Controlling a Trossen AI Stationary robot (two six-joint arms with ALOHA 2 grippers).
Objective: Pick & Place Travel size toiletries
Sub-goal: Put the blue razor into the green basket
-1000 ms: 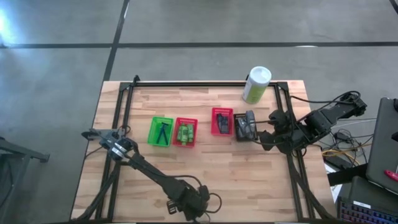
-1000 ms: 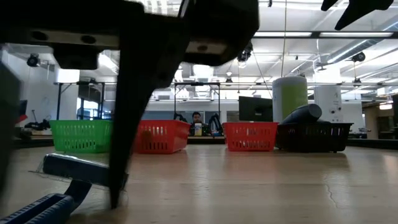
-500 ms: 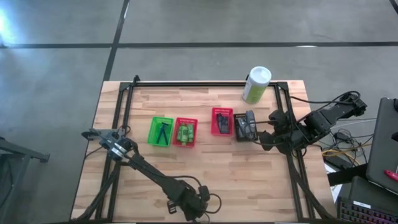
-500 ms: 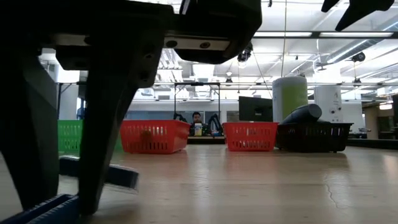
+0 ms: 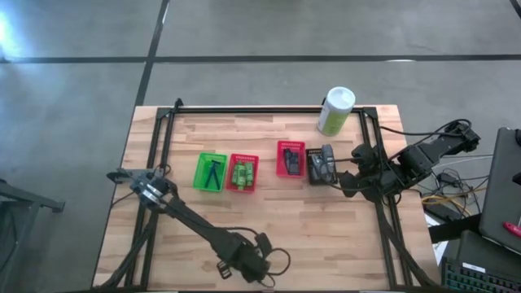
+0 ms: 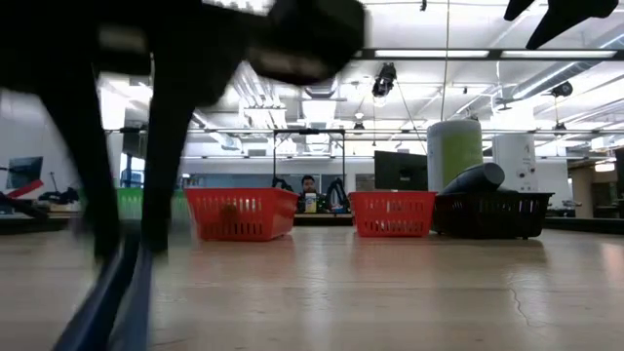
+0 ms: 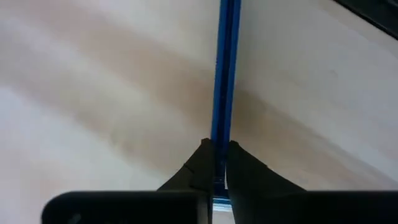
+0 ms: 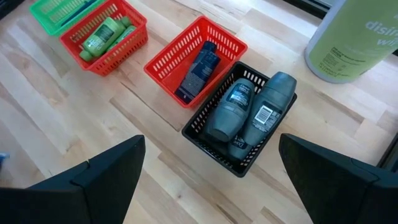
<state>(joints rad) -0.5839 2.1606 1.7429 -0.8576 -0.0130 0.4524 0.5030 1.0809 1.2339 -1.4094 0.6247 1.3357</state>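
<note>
My left gripper (image 7: 216,146) is shut on a thin blue stick (image 7: 225,68) over the wood near the table's front edge. In the low view, gripper and stick (image 6: 102,312) are blurred. A green basket (image 5: 211,172) holds a T-shaped stick. Next to it, a red basket (image 8: 106,34) holds bright green little bottles. Another red basket (image 8: 198,61) holds a dark tube. A black basket (image 8: 244,118) holds dark grey rounded containers. My right gripper (image 8: 211,146) hangs open above the table, to the right of the black basket. My left gripper pinches the blue stick (image 7: 219,140) between its two fingertips. The rest of the stick runs out ahead of the fingers, over the wood. The fingers come slanting from above. Whether the stick's far part rests on the table, I cannot tell.
A tall pale green canister with a white cap (image 5: 335,111) stands at the table's far right, behind the black basket. The four baskets stand in a row across the table's middle. Bare wood lies in front of them (image 5: 269,220).
My left gripper has shut on the blue stick, which lay on the table between its open fingers a second ago. In the low view, gripper and stick have turned and now show blurred.
</note>
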